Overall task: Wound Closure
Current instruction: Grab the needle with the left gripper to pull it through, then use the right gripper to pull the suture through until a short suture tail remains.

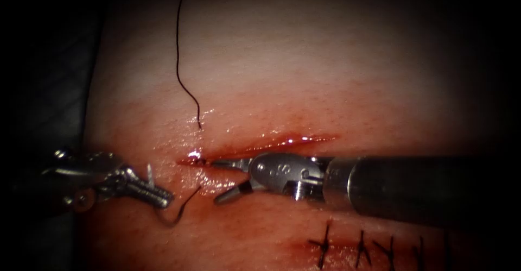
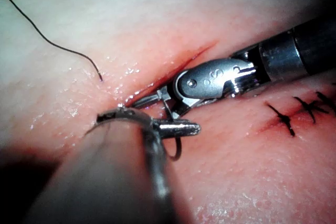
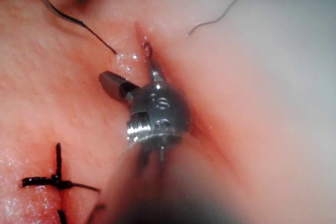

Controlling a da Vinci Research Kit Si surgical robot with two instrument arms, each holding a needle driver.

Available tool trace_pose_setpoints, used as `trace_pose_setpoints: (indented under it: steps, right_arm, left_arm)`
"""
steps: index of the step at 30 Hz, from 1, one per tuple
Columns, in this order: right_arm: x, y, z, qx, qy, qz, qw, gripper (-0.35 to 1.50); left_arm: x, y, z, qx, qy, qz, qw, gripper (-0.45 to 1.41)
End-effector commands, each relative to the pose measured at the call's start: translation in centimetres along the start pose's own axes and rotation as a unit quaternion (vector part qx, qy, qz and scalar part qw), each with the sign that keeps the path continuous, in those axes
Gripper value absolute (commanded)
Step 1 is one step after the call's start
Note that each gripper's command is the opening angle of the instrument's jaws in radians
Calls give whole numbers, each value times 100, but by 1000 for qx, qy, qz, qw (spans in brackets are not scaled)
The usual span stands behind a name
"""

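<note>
The cut [image 1: 282, 140] runs across the tissue [image 1: 304, 64], its lips wet with red fluid. My left tool [image 1: 165, 199] is shut on the curved needle [image 1: 182, 211] near one end of its curve, below the cut's left end. The needle's free end points up, left of the right tool, and is not in the tissue. My right tool [image 1: 217, 181] stands open and holds nothing; one jaw lies along the cut, the other rests on the tissue below it. Black thread [image 1: 178, 59] enters the tissue just above the cut. The wrist views show the needle [image 2: 177, 151] [image 3: 79, 22] close to the right tool [image 2: 210, 80] [image 3: 126, 64].
A second, closed cut with several black stitches [image 1: 358, 246] [image 2: 286, 119] [image 3: 55, 179] lies below the right tool's shaft [image 1: 423, 187]. A dark bit of thread [image 1: 198, 161] sits at the open cut's left end. The tissue's left edge [image 1: 89, 119] is close behind the left tool.
</note>
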Motion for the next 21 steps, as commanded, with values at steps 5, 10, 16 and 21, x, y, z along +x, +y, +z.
trace_pose_setpoints:
  steps: [5, 10, 16, 21]
  right_arm:
    - [0, 1, 7, 1, 5, 0, 1000, 61]
    - [6, 5, 3, -6, 24, -6, 1000, 63]
    - [31, 6, -8, -16, 63, -8, 998, 71]
    - [55, 5, -15, -16, 91, -7, 996, 83]
  left_arm:
    - [-4, 27, 0, 22, -5, 154, 988, -45]
    - [-9, 53, -3, 45, -2, 290, 956, -45]
    - [-11, 76, -4, 55, 13, 388, 920, -45]
    - [-11, 90, -1, 62, 16, 415, 908, -45]
